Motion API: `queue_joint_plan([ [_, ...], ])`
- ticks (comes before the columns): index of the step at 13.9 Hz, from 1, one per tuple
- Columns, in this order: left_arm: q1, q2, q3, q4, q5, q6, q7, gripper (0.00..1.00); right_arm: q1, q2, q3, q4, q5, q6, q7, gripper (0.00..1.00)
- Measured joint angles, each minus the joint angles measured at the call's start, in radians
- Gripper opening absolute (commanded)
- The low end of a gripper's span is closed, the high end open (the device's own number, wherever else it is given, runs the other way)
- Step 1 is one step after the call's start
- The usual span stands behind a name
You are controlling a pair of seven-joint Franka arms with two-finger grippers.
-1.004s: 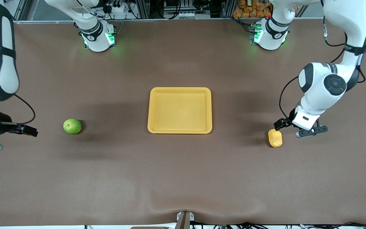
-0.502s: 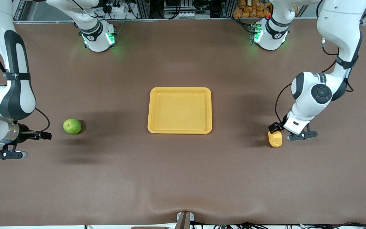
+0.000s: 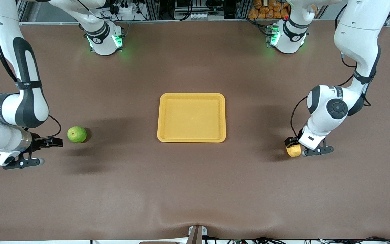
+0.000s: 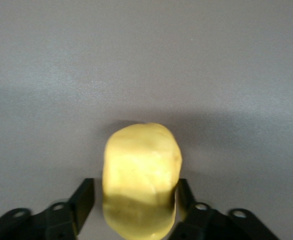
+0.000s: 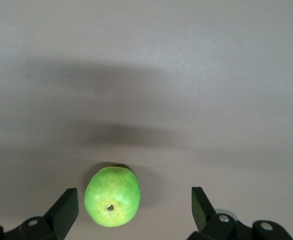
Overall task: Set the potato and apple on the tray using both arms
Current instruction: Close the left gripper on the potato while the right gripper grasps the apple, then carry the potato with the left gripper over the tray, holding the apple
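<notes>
Two arms close in on fruit and potato, tray (image 3: 191, 96) bare at mid-table.

The left gripper (image 4: 135, 200) is down at the potato (image 4: 141, 175) toward the left arm's end of the table, fingers (image 4: 82, 200) closing around its sides, not yet pinching it. The right gripper (image 5: 131, 207) hovers with fingers spread wide just beside the green apple (image 5: 112, 196), not touching it, toward the right arm's end.

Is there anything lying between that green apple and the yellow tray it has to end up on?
Nothing visible. Only bare brown table lies between the apple and the tray. The right gripper is beside the apple, fingers wide, with nothing between them either.
</notes>
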State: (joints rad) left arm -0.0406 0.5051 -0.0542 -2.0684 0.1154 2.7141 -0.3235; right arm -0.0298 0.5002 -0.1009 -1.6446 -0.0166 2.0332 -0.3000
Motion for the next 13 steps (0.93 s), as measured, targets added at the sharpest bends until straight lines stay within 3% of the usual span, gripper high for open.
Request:
queue_joint_plan([
  [2, 0.000, 0.006, -0.001, 0.009, 0.000, 0.004, 0.000, 0.04, 0.005, 0.000, 0.005, -0.045, 0.000, 0.042, -0.051, 1.00],
  [3, 0.000, 0.008, -0.001, 0.010, 0.000, 0.004, 0.000, 0.00, 0.009, 0.001, 0.007, -0.070, 0.000, 0.064, -0.066, 1.00],
  [9, -0.043, 0.009, -0.005, 0.041, 0.001, 0.004, -0.002, 0.00, 0.025, 0.001, 0.014, -0.190, 0.000, 0.192, -0.109, 1.00],
  [13, -0.105, -0.001, -0.007, 0.074, 0.001, -0.039, -0.039, 0.00, 0.019, 0.001, 0.010, -0.241, 0.000, 0.198, -0.117, 1.00],
])
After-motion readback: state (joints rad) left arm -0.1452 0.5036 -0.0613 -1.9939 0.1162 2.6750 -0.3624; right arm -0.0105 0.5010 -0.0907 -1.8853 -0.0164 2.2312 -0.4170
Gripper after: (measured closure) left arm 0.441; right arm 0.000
